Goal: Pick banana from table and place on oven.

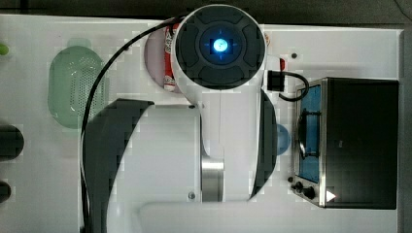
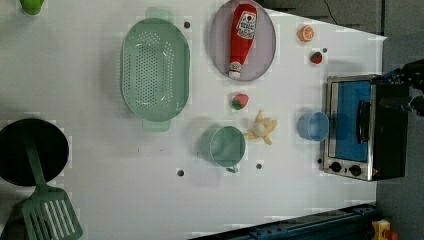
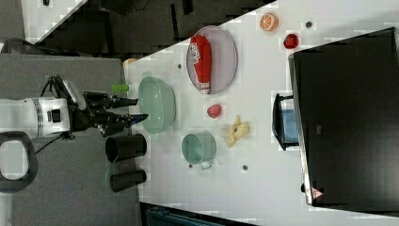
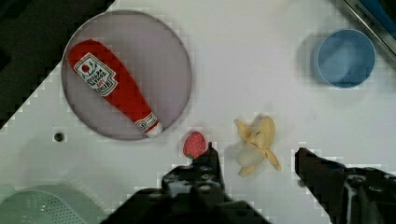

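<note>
My gripper (image 4: 254, 161) hangs above the table (image 2: 100, 100) with its fingers spread apart and nothing between them; in the wrist view the banana (image 4: 256, 144) shows in the gap between the two dark fingertips.

The banana (image 2: 261, 128) lies flat on the white tabletop, partly peeled, its peel strips splayed out like a star. In the left view it sits between the green cup (image 2: 226, 145) and the blue cup (image 2: 313, 125), with a strawberry (image 2: 240, 101) just beside it toward the ketchup bottle (image 2: 241, 37) on its grey plate (image 2: 217, 47). In the right view (image 3: 235, 130) its pale body runs slantwise, the tip toward the oven (image 3: 346, 122).

In the left view the oven (image 2: 362, 127) stands at the right edge of the table, glass door facing the blue cup, black top bare. White surface lies open around the banana on the side toward the near table edge. The green colander (image 2: 155, 70) is well apart, and the orange slice (image 2: 305, 33) and second strawberry (image 2: 316, 57) lie near the far corner.
</note>
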You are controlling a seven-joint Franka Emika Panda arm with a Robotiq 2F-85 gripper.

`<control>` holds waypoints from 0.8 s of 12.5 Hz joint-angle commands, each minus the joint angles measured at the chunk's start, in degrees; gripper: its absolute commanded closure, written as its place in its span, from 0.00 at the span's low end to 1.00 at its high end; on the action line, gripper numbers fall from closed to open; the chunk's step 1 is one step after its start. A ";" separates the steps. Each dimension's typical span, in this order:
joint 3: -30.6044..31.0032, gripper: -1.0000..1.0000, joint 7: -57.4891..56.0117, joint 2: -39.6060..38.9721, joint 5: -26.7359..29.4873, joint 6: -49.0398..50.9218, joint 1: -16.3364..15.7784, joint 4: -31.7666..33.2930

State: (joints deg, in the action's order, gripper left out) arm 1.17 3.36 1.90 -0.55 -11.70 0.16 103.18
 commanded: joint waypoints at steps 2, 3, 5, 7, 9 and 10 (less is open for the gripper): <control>2.78 0.10 -4.18 24.49 1.40 8.83 5.93 16.53; 2.80 0.00 -4.18 24.45 1.40 8.82 5.93 16.58; 2.81 0.00 -4.18 23.97 1.40 8.46 5.92 16.92; 2.99 0.00 -4.18 22.14 1.40 6.86 5.85 17.95; 3.12 0.00 -4.18 18.81 1.40 2.34 5.78 19.73; 3.23 0.00 -4.18 16.83 1.40 -0.85 5.73 20.90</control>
State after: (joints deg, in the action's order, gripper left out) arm 4.76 0.89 23.75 0.50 -11.45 5.86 121.42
